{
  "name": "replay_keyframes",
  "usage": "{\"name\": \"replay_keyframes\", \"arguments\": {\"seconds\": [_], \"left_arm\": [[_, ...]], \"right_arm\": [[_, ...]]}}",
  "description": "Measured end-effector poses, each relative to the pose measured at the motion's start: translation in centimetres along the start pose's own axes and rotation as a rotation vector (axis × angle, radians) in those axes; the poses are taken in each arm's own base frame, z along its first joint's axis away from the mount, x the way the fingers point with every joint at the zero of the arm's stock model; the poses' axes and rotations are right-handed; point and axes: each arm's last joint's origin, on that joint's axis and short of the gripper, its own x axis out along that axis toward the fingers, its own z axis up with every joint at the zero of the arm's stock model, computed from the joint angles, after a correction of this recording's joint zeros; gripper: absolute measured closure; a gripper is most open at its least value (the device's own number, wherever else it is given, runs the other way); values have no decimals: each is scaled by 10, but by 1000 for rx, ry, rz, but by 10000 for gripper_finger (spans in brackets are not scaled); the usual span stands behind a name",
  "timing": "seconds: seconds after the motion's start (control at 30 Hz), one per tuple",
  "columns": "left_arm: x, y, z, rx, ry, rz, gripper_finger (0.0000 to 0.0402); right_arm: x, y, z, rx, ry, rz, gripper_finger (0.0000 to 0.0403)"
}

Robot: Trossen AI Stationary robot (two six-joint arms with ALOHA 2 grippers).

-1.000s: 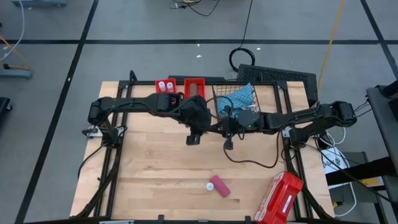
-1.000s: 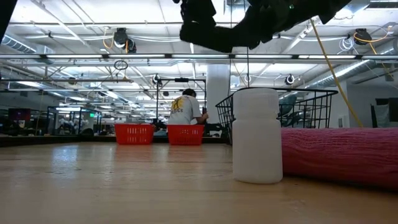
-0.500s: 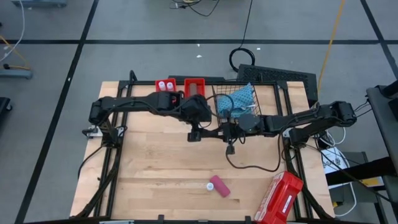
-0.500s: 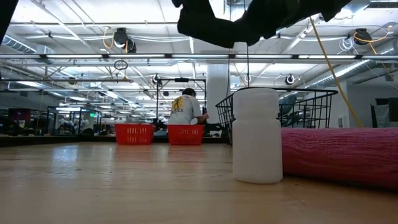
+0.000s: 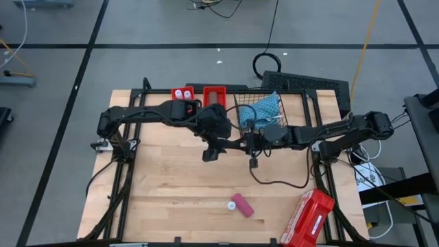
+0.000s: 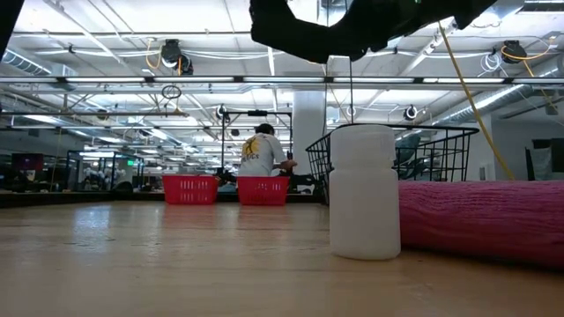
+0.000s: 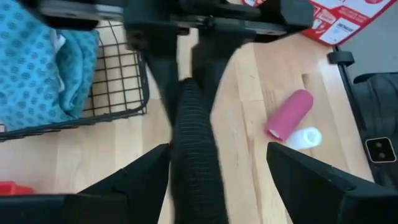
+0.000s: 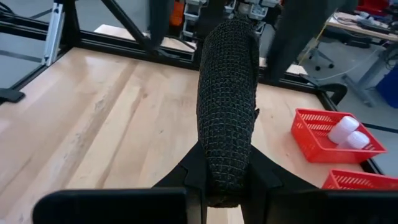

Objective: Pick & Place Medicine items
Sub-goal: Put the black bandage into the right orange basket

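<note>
A black oblong box (image 8: 227, 87) with a net-like surface hangs in the air over the table's middle, between my two grippers (image 5: 233, 144). My right gripper (image 8: 227, 163) is shut on it. My left gripper (image 7: 217, 152) is open, with its fingers wide on either side of the box's other end and not touching it. A pink roll lies on its side on the wood beside a small upright white bottle near the near edge, also in the low view (image 6: 480, 220). Two white-capped vials (image 5: 182, 94) sit in a small red basket at the far edge. My right gripper pinches the black box by its right-hand end (image 8: 227, 155) between its two fingers. It comes in level from the table's right. The box sticks straight out past the fingertips toward the left gripper, lifted clear of the table and about level.
A second small red basket (image 5: 215, 96) and a wire basket (image 5: 248, 103) holding a blue patterned cloth (image 5: 264, 106) stand along the far edge. A large red case (image 5: 306, 218) lies at the near right corner. Bare wood (image 5: 164, 185) shows around the roll and bottle. A person sits in the room beyond.
Both grippers have stayed close together above the table's middle, with the black box between them. My left gripper has edged a little toward the table's left and near side. The roll and bottle have not moved.
</note>
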Motion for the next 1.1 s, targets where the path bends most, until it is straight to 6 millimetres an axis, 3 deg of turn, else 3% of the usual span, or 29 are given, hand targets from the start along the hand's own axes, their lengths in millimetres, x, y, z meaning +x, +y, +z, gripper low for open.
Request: {"name": "replay_keyframes", "arguments": {"seconds": [0.43, 0.63, 0.77, 0.9, 1.1], "left_arm": [[20, 5, -4, -15, 71, 37, 141], [20, 7, -4, -28, 77, 47, 180], [20, 6, -4, -25, 76, 38, 237], [19, 8, -4, -21, 73, 46, 332], [-4, 18, -4, -68, 25, 92, 338]], "right_arm": [[-1, 10, 6, -5, -47, 23, 363], [0, 10, 5, -11, -50, 19, 364], [0, 10, 5, -12, -49, 19, 363], [0, 9, 5, -5, -38, -15, 310], [-13, 4, 9, -22, -8, -136, 212]]}}
